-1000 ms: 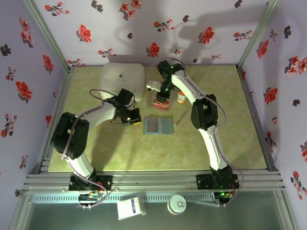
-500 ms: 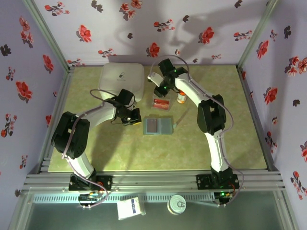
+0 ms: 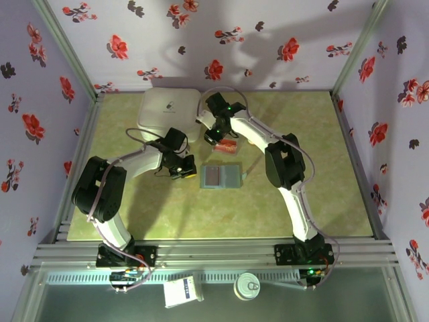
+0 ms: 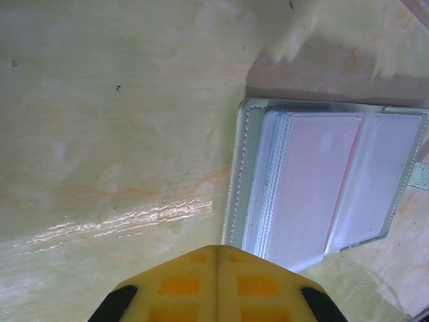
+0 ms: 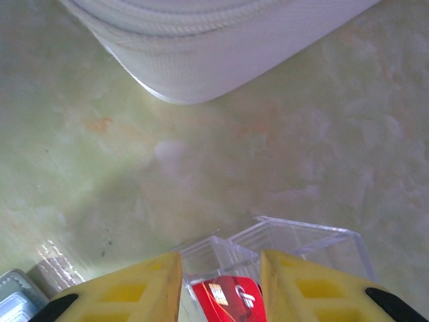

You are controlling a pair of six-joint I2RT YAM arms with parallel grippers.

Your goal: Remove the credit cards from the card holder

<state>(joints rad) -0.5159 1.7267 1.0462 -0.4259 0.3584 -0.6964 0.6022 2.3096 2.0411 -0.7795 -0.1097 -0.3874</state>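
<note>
Your right fingers [image 3: 215,134] were low over the red credit cards [image 3: 226,144] one second ago. Since then they have moved a little left, toward the white box [image 3: 169,111]. In the right wrist view they now stand apart and pinch nothing. This looks like the lead-up to a grasp, so I think you can go for the next card.

The cards lie in a small clear tray [image 5: 298,241], and one red card [image 5: 224,296] shows below the fingers. The card holder [image 3: 221,176] lies open on the worktop [image 3: 281,211], near the tray. Its sleeves [image 4: 315,181] look pale with a reddish edge, so perhaps one card is left. Your left fingers [image 4: 216,261] are pressed together, just beside the left edge of the holder.
</note>
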